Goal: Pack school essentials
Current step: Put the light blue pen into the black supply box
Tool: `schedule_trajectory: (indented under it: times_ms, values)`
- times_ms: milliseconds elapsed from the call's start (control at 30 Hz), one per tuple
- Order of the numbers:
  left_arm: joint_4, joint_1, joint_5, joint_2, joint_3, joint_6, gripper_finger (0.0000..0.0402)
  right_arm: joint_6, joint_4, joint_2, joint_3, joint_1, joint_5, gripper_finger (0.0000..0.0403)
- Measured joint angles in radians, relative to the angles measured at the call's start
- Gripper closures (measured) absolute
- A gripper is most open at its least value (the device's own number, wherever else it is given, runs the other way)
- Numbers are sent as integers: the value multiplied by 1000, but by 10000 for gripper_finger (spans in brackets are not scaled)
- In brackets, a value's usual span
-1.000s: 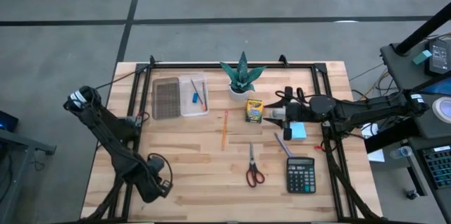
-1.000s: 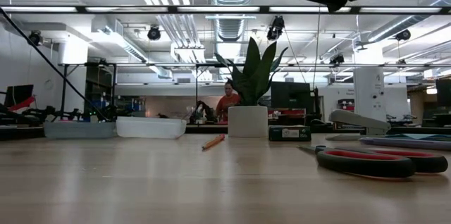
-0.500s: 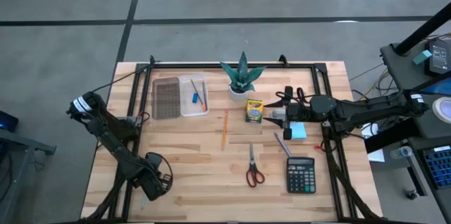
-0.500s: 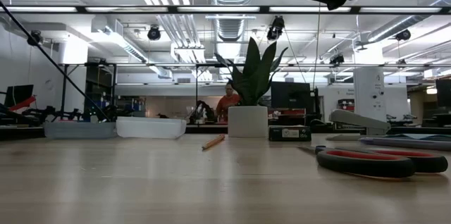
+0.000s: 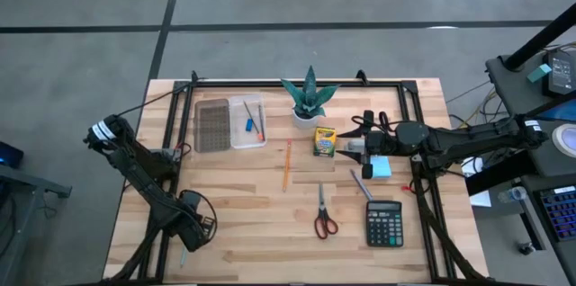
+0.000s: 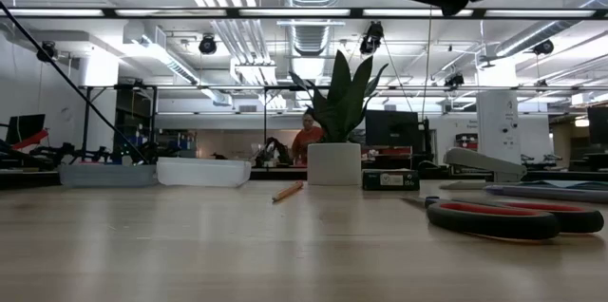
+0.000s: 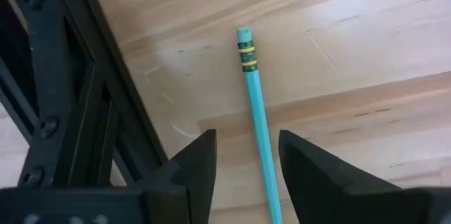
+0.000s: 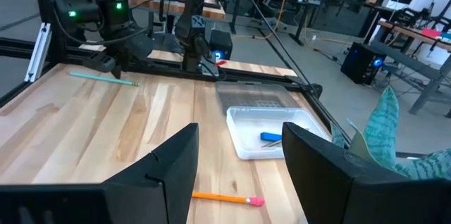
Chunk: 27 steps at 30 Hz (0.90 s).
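Left gripper (image 7: 246, 164) hovering low over the table (image 5: 234, 223) near its front-left corner, fingers standing apart either side of a teal pencil (image 7: 254, 111) lying flat on the wood, not clamping it. Pencil showing just beside the dark frame rail at the left edge.

Right gripper (image 5: 346, 148) hanging above the right half of the table, jaws spread and holding nothing, sitting between the crayon box (image 5: 324, 141) and the sticky pad (image 5: 381, 168).

Orange pencil (image 5: 286, 165) lying mid-table, pointing front to back. Scissors (image 5: 324, 216) resting toward the front edge, with a calculator (image 5: 383, 223) to their right near the front-right corner. Another thin pen (image 5: 362, 183) lying slantwise between pad and calculator.

White tray (image 5: 247, 121) sitting near the back edge, holding a blue piece (image 5: 248, 124) and a thin stick or two, with a grey lid (image 5: 212, 125) just beside it on the left. Plant (image 5: 309, 97) standing at the back edge, behind the crayon box.
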Motion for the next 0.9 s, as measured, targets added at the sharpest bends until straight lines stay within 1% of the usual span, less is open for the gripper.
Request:
schedule_trajectory:
  times_ms: [300,600,767,900]
  values:
    - [78,0,-11,4,-33,-2,262,11,-6,0,0,0,0,209]
    - [90,0,-9,81,-29,-1,266,10,-8,0,0,0,0,209]
    - [99,0,-11,102,-29,3,293,24,-9,0,0,0,0,209]
    - [104,0,-20,102,-29,19,338,35,-17,0,0,0,0,209]
